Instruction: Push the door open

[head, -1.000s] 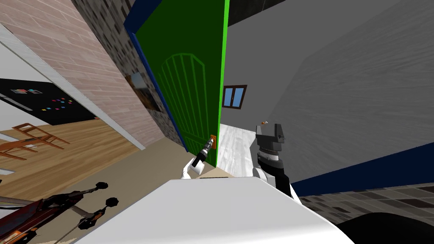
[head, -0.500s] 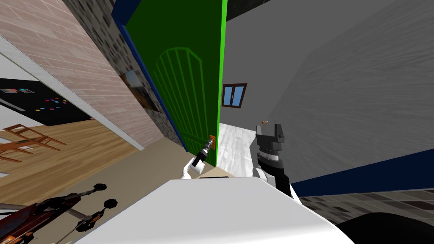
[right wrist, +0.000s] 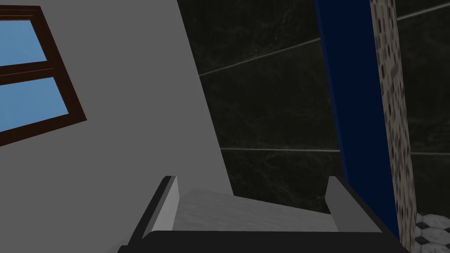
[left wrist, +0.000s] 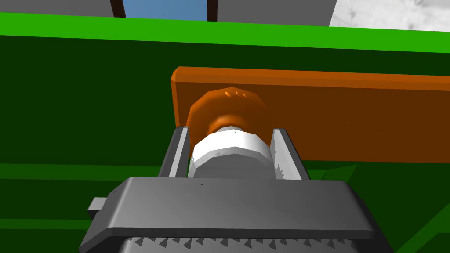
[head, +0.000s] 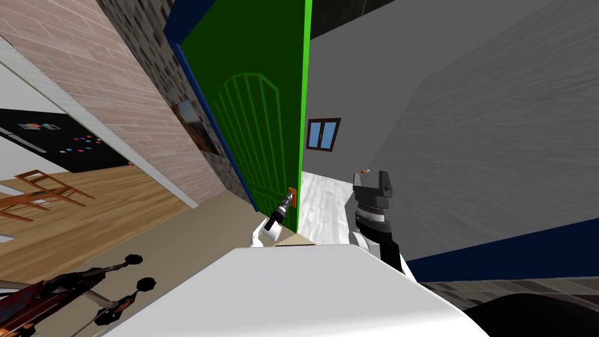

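A green door (head: 257,117) with an arched panel stands partly open, its bright free edge (head: 304,105) facing me. On it sits an orange plate (left wrist: 351,114) with an orange-necked, white-capped knob (left wrist: 228,151). My left gripper (left wrist: 230,149) is shut on that knob, its fingers (left wrist: 178,151) pressing both sides; the head view shows that left gripper (head: 289,199) at the door's edge. My right gripper (head: 372,178) is raised in the doorway, open and holding nothing; between its fingers (right wrist: 169,206) is only air.
A blue door frame (head: 205,105) and mosaic wall lie left of the door. Beyond the opening are a pale floor (head: 324,202), a grey wall (head: 468,146) and a small window (head: 322,134). Wooden chairs (head: 41,190) and a dark wheeled object (head: 88,286) sit at my left.
The door's top and frame drifted slightly across the head view and back as my view shifted. Both arms have kept their places, the left still on the knob.
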Robot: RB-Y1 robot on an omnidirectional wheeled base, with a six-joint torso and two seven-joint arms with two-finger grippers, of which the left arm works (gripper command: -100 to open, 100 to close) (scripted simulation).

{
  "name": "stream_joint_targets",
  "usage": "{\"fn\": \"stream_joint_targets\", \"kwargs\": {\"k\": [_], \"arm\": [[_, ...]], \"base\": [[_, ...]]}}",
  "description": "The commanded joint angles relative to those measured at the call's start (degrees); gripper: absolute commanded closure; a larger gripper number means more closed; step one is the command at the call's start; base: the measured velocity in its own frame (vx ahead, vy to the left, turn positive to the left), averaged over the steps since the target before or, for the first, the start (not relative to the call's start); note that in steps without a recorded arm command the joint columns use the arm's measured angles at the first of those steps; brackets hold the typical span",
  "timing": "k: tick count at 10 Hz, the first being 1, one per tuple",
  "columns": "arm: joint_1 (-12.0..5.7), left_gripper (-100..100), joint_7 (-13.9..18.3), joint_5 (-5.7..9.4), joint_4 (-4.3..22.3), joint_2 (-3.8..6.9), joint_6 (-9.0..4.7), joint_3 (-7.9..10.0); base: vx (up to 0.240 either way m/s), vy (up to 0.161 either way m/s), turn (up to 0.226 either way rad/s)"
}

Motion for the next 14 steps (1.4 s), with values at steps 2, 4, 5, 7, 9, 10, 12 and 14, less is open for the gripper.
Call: {"fn": "stream_joint_targets", "kwargs": {"k": [2,4,5,7,9,10,12,14], "arm": [[-1.31,100,-0.30,0.14,0.40,-0.08,-0.42,1.95],[-1.81,100,-0.65,0.19,1.18,-0.29,-0.46,3.43],[-2.18,100,-0.90,0.23,1.75,-0.45,-0.49,4.51],[-2.58,100,-1.18,0.27,2.37,-0.63,-0.53,5.68],[-2.99,100,-1.46,0.31,3.01,-0.83,-0.56,6.90],[-3.20,100,-1.61,0.33,3.34,-0.94,-0.58,7.52],[-3.63,100,-1.91,0.38,4.01,-1.16,-0.61,8.79],[-4.07,100,-2.21,0.42,4.69,-1.39,-0.65,10.08]], "base": [[0.130,-0.109,0.033],[0.158,-0.127,0.036],[0.161,-0.153,0.076],[0.138,-0.140,0.059],[0.082,-0.097,0.038],[0.083,-0.096,0.053],[0.091,-0.086,0.038],[0.087,-0.098,0.041]]}}
